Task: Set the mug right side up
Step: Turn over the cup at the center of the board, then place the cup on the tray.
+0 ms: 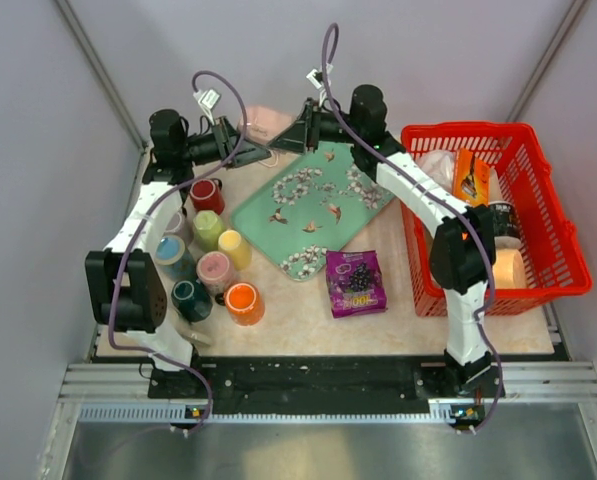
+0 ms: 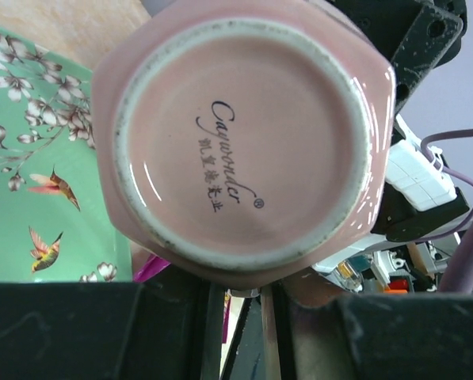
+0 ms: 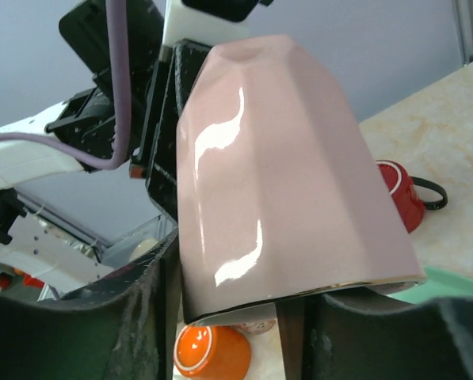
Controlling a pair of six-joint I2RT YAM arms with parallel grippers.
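Counts: one pink mug [image 1: 263, 122], seven coloured cups [image 1: 244, 302] made out for certain, one green tray [image 1: 263, 205], one purple packet [image 1: 356, 283] and one red basket [image 1: 478, 128] were counted.
Surface: a pale marbled table [image 1: 308, 320] was enclosed by grey walls [image 1: 38, 150].
Left gripper [image 1: 250, 148]: it was clamped on the pink mug, whose base was turned towards its wrist.
Mug: it was held in the air between the two grippers, rim towards the right one.
Right gripper [image 1: 290, 140]: its fingers were set either side of the rim; a firm grip could not be told.
Around: the cups were clustered nearer the bases than the left gripper, the tray lay right of the left gripper, and the basket stood right of the right gripper.
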